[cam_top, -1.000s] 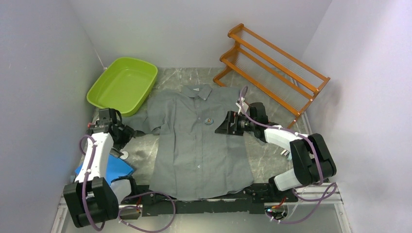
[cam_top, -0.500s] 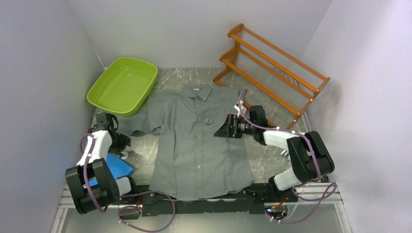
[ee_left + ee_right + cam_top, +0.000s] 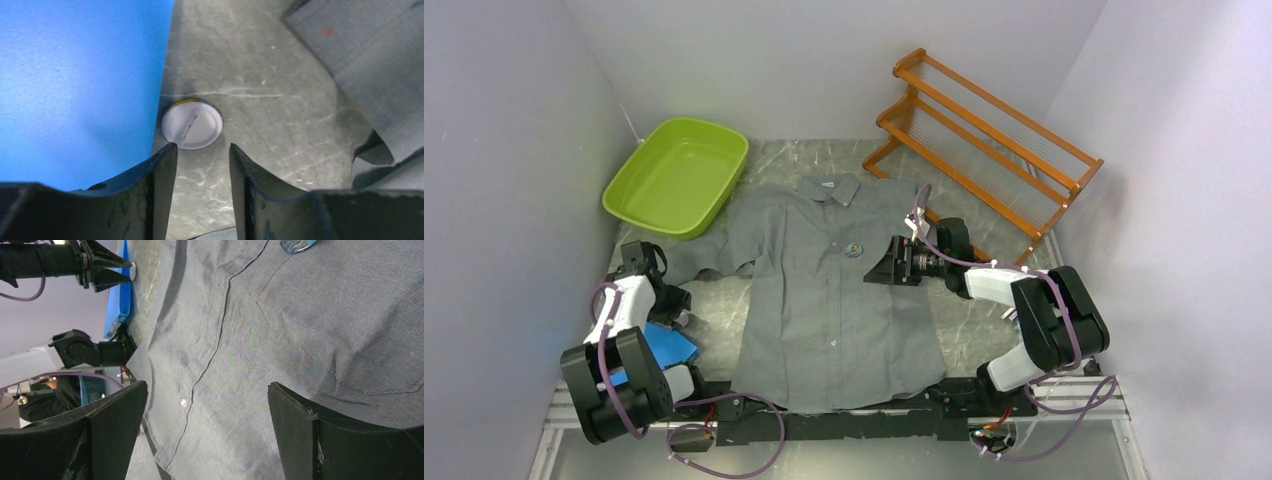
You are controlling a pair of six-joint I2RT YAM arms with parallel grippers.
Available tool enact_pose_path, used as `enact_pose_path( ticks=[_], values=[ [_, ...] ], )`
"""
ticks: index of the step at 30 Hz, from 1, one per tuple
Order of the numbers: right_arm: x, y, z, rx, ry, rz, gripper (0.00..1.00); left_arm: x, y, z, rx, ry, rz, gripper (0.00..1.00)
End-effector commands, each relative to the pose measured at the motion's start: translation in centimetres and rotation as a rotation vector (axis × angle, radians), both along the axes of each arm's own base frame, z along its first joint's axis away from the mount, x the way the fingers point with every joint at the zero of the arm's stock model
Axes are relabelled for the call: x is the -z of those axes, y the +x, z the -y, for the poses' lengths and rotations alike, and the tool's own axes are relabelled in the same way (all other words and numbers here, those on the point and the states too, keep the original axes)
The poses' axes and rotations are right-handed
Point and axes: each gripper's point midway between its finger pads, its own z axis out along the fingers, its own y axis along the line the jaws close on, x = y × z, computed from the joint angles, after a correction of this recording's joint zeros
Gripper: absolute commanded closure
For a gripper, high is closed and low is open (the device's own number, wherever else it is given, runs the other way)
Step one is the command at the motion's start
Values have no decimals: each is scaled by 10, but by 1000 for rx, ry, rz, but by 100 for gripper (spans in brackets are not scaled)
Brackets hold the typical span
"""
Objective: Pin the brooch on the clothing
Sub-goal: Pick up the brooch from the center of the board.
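The dark-grey shirt lies flat and buttoned on the table. A round brooch with a coloured face rests on its chest and also shows in the right wrist view. A second round brooch lies face-down on the bare table, its white back and pin showing, beside a blue sheet. My left gripper is open and empty, its tips just short of this brooch; it shows in the top view. My right gripper is open and empty over the shirt's right side.
A lime-green tub stands at the back left. An orange wooden rack stands at the back right. The shirt's left sleeve lies close to my left gripper. White walls enclose the table on three sides.
My left arm has folded back toward its base and the gripper has come down toward the blue sheet and the face-down brooch. The right gripper has barely moved.
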Motion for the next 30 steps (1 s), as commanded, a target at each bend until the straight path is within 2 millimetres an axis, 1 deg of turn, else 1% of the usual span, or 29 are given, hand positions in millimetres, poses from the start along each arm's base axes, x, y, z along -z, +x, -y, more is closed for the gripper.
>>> enact_pose_path(
  ticks=[1,4,8,13,15,21,24,28,30],
  values=[
    [-7,5,-2,-15,23,50,6,0,-10,-9,-83,30,-18,50],
    [-8,5,-2,-12,19,51,5,-3,-13,-13,-119,36,-16,45],
    [-8,5,-1,-12,15,57,5,-5,-14,-15,-134,41,6,45],
    [-8,4,-1,-13,18,54,5,0,-12,-18,-129,37,-3,48],
    [-8,4,-1,-15,19,54,5,3,-8,-18,-107,24,1,52],
    [-7,4,-1,-15,20,50,5,11,5,-16,-44,-18,7,53],
    [-7,5,-1,-14,16,49,5,18,11,-11,1,-56,7,55],
    [-5,5,-1,-14,10,45,5,22,21,-2,64,-111,33,58],
    [-5,5,-1,-12,9,44,5,25,27,4,91,-148,56,62]
  ],
)
